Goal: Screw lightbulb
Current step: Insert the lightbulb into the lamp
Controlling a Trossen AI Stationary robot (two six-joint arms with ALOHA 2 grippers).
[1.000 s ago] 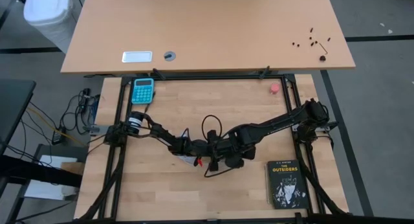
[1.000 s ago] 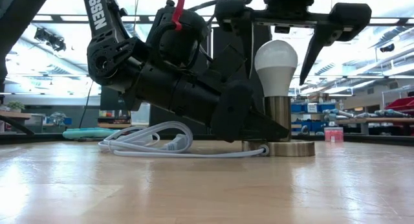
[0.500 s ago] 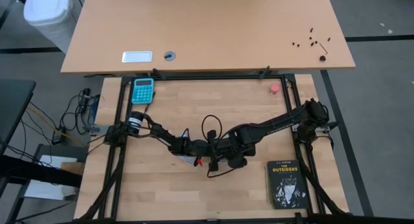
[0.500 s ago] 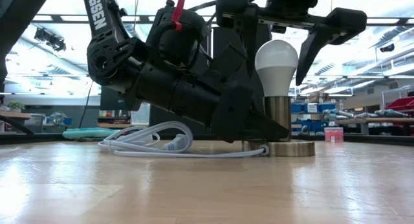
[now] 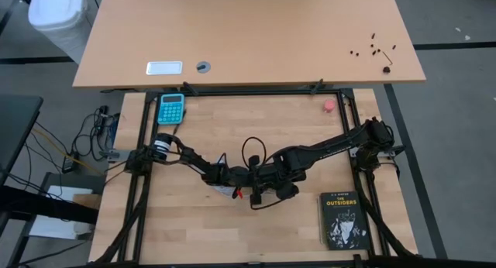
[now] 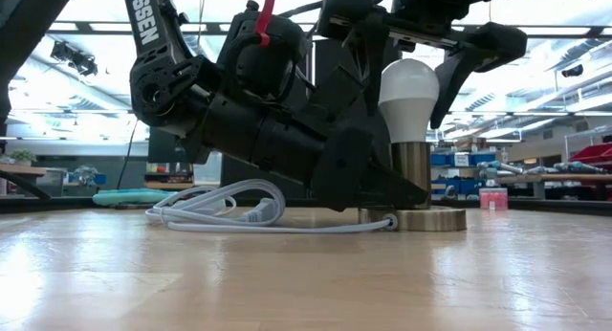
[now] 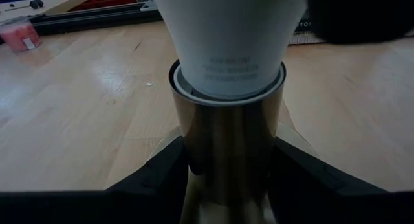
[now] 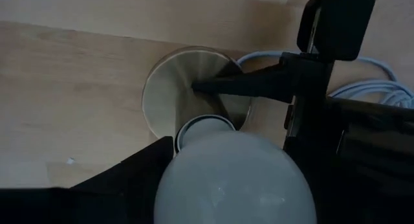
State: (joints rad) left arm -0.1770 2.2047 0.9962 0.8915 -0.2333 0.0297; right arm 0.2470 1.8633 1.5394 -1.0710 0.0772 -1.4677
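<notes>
The white lightbulb (image 6: 409,87) stands upright with its narrow end in a brass socket post (image 6: 413,173) on a round base (image 6: 430,219), near the table's middle. My left gripper (image 7: 229,179) reaches in almost level from the table's left and is shut on the post. My right gripper (image 6: 409,82) hangs over the bulb, pointing down, its fingers closed in on the globe (image 8: 233,179). In the high view both grippers (image 5: 260,184) meet at one spot and hide the bulb. My left gripper pinches the socket post's lower half (image 7: 226,153) between its two fingers (image 7: 162,179), one on each side, coming nearly level from the table's left. The post stands upright with its base on the table. My right gripper has the bulb's round globe (image 6: 421,77) between its two fingers (image 8: 116,185), from above, pointing down. The bulb stands upright in the socket.
A white coiled cord (image 6: 220,207) lies on the table under my left arm. A black book (image 5: 343,219) lies at the near right, a teal calculator (image 5: 171,108) at the far left, a small pink round object (image 5: 329,105) at the far right.
My right gripper has rolled about its downward axis over the bulb without shifting place, and its fingers have drawn closer together onto the globe. The bulb and socket stand as before.
</notes>
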